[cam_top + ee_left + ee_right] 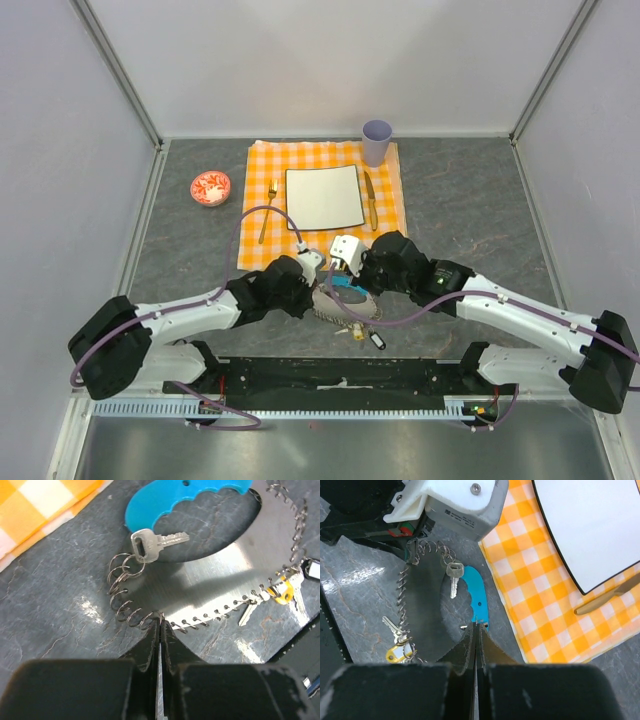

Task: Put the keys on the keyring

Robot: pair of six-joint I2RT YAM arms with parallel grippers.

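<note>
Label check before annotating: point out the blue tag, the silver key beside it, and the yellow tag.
blue tag [150, 507]: left wrist view, on the wide end of its curved plastic body.
silver key [143, 545]: left wrist view, on its head, by the small rings.
yellow tag [395, 655]: right wrist view, on its middle.

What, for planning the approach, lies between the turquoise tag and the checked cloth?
Only bare tabletop separates the turquoise tag from the checked cloth; the right wrist view shows it.
</note>
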